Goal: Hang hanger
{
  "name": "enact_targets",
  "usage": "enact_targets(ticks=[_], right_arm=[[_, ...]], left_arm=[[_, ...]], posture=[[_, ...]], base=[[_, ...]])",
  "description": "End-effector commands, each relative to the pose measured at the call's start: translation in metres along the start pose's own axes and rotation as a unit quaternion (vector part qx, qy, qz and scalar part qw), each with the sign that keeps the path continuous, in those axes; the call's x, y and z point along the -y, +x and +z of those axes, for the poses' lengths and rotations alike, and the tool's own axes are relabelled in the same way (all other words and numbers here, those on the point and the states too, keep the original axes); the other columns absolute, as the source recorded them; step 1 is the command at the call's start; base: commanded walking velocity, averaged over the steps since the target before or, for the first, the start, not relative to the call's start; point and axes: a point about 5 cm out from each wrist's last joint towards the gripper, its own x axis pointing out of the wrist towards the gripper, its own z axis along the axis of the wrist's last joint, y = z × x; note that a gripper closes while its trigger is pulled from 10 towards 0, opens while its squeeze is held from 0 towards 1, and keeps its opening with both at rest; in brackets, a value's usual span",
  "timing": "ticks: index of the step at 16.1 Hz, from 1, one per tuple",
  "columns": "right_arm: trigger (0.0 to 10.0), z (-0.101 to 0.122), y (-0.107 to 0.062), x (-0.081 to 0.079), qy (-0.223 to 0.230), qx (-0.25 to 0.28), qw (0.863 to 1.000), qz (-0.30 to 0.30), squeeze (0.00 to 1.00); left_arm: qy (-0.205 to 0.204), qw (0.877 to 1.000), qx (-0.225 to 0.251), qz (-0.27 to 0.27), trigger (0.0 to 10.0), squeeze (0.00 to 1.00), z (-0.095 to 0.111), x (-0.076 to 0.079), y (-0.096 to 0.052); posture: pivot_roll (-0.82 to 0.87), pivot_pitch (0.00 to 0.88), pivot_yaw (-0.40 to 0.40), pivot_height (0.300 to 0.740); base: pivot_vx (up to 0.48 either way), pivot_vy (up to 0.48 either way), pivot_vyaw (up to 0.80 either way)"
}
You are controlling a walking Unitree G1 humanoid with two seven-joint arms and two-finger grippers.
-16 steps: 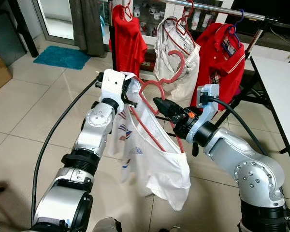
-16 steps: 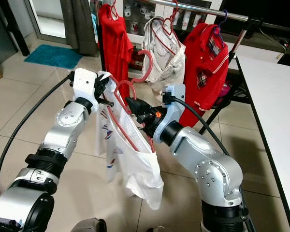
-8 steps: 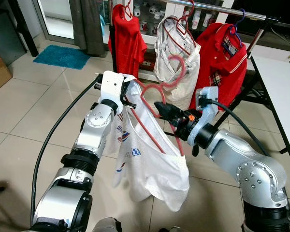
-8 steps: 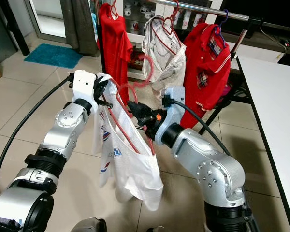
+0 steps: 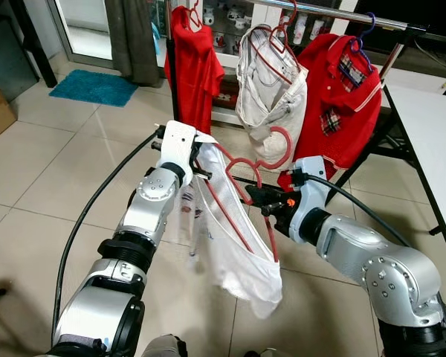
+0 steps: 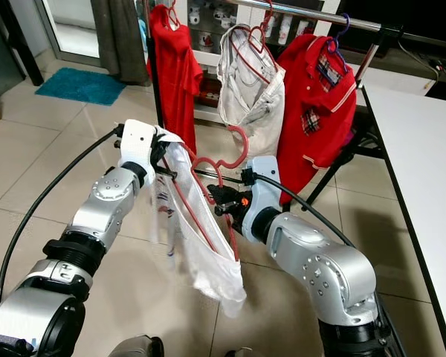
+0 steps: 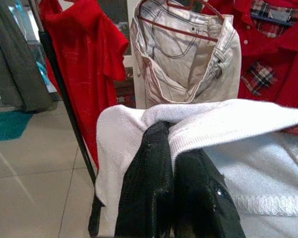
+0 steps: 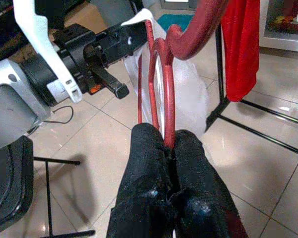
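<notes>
A red hanger carrying a white shirt is held at mid-frame, pinched by the right tool. The shirt's shoulder is clamped by the left tool. The rail (upper frame) is not yet reached; hooking remains.

Place: a home's laundry corner.
Floor: pale glossy tiles, small teal mat far left.
Rack: far black-framed metal clothes rail carried hung red shirts.
Right: white table.
</notes>
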Motion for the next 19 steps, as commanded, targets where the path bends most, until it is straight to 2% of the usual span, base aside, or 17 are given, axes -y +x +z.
enact_targets(ticks=[1, 2, 6, 9, 10, 11, 14, 15, 19], right_arm=[[10.0, 0.004, -0.007, 0.007, 0.009, 0.013, 1.0, -0.019, 0.0], [10.0, 0.012, -0.008, 0.005, 0.03, 0.042, 0.999, -0.007, 0.0], [10.0, 0.034, -0.013, -0.002, 0.066, 0.108, 0.991, 0.037, 0.0], [10.0, 0.036, -0.014, -0.004, 0.063, 0.111, 0.991, 0.048, 0.0], [10.0, 0.036, -0.014, -0.004, 0.06, 0.107, 0.991, 0.047, 0.0], [10.0, 0.035, -0.014, -0.004, 0.059, 0.105, 0.992, 0.047, 0.0], [10.0, 0.035, -0.014, -0.004, 0.057, 0.1, 0.992, 0.046, 0.0], [10.0, 0.035, -0.014, -0.003, 0.057, 0.1, 0.992, 0.046, 0.0], [10.0, 0.034, -0.013, -0.002, 0.055, 0.096, 0.993, 0.043, 0.0]], left_arm=[[0.005, 1.0, -0.007, 0.016, 0.0, 0.0, -0.001, -0.011, -0.001], [0.013, 1.0, -0.014, 0.007, 0.0, 0.0, -0.005, -0.008, -0.002], [0.021, 0.999, -0.027, 0.0, 0.0, 0.0, -0.012, -0.005, -0.004], [0.019, 1.0, -0.017, 0.006, 0.0, 0.0, -0.009, -0.007, -0.004], [0.01, 1.0, -0.002, 0.011, 10.0, 0.02, -0.004, -0.008, -0.003], [0.006, 1.0, 0.004, 0.006, 10.0, 1.0, -0.002, -0.007, -0.003], [0.013, 1.0, 0.017, 0.007, 10.0, 1.0, 0.002, -0.006, -0.003], [0.011, 1.0, 0.018, 0.009, 10.0, 0.0, 0.003, -0.005, -0.003], [0.011, 0.999, 0.034, 0.021, 10.0, 0.0, 0.005, -0.005, -0.005]], posture=[[-0.01, 0.057, -0.052, 0.74], [-0.01, 0.054, -0.052, 0.74], [-0.01, 0.054, -0.051, 0.74], [-0.01, 0.058, -0.053, 0.74], [-0.01, 0.059, -0.054, 0.74], [-0.01, 0.059, -0.055, 0.74], [-0.01, 0.061, -0.057, 0.74], [-0.01, 0.061, -0.057, 0.74], [-0.01, 0.061, -0.057, 0.74]], base=[[0.0, 0.0, 0.0], [0.0, 0.0, 0.0], [0.0, 0.0, 0.0], [0.0, 0.0, 0.0], [0.0, 0.0, 0.0], [0.0, 0.0, 0.0], [0.0, 0.0, 0.0], [0.0, 0.0, 0.0], [0.0, 0.0, 0.0]])
